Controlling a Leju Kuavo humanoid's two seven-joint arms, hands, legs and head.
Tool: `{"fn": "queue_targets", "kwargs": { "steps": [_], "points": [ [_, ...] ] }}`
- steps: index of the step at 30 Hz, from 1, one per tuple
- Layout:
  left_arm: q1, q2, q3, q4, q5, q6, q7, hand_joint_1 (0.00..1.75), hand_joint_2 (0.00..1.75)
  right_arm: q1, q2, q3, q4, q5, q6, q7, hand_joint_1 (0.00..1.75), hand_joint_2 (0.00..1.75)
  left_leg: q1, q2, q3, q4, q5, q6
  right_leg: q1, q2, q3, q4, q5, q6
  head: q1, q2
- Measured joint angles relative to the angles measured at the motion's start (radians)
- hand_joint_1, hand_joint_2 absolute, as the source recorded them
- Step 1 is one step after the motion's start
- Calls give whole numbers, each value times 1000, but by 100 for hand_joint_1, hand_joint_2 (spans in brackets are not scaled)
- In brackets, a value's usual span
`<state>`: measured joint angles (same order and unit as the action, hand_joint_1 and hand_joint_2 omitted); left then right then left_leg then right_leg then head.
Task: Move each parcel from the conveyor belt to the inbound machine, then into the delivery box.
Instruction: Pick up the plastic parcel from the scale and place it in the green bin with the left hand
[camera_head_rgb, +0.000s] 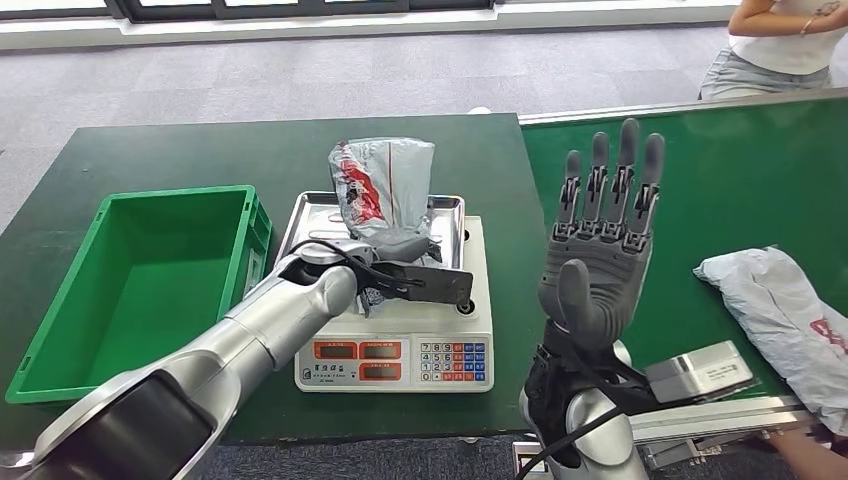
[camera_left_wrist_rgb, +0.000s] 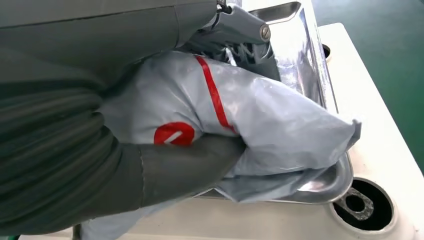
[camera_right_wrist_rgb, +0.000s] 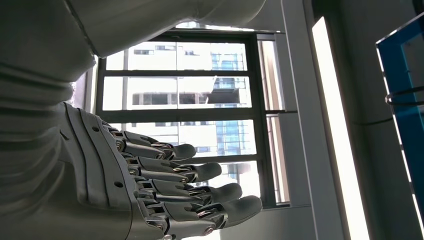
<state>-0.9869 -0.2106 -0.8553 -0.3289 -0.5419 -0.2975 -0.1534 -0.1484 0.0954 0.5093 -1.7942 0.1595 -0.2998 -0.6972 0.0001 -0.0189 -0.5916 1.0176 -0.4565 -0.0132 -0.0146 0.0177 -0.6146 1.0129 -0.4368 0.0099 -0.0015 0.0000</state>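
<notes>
**On the scale pan: grey parcel, in left-hand grasp**

On the scale pan (camera_head_rgb: 450, 212) of the inbound machine (camera_head_rgb: 400, 340), one grey parcel (camera_head_rgb: 385, 185) with red markings is standing on end, its long axis running up from the pan. The left hand (camera_head_rgb: 400, 262) is wrapping it low down from the robot's side; in the left wrist view the thumb (camera_left_wrist_rgb: 200, 160) is pressing across the bag (camera_left_wrist_rgb: 260, 115) while the darker fingers (camera_left_wrist_rgb: 240, 30) are closing behind it, so the hand is grasping the parcel. The bag's lower edge is touching the pan's rim there.

The delivery box (camera_head_rgb: 150, 280), green and open-topped, is sitting on the counter (camera_head_rgb: 200, 150) just beside the machine, on the left hand's own side. Judged from this, the coming move is a lift and a carry leftward, which suits the left arm, it being nearer.

The right hand (camera_head_rgb: 600, 240) is standing raised, palm open, fingers (camera_right_wrist_rgb: 200, 172) spread and holding nothing. A second parcel (camera_head_rgb: 790, 310) is lying on the conveyor belt (camera_head_rgb: 740, 180), to that hand's right.
</notes>
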Motion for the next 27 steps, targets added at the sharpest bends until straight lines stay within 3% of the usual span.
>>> {"fn": "queue_targets", "kwargs": {
  "steps": [15,22,27],
  "points": [
    [-8,14,0,-5,6,28,7,175,175,8,11,0,0,15,24,3,0,175,0,0,0,0,0,0,0,0,0,0,0,0,0,0],
    [-10,44,0,-40,-42,177,-23,175,175,29,12,0,-4,27,16,3,0,175,0,0,0,0,0,0,0,0,0,0,0,0,0,0],
    [-24,122,1,-129,-177,484,5,175,175,48,12,0,-23,28,5,10,0,175,0,1,0,0,1,-1,0,2,-1,1,0,0,0,0]
  ]
}}
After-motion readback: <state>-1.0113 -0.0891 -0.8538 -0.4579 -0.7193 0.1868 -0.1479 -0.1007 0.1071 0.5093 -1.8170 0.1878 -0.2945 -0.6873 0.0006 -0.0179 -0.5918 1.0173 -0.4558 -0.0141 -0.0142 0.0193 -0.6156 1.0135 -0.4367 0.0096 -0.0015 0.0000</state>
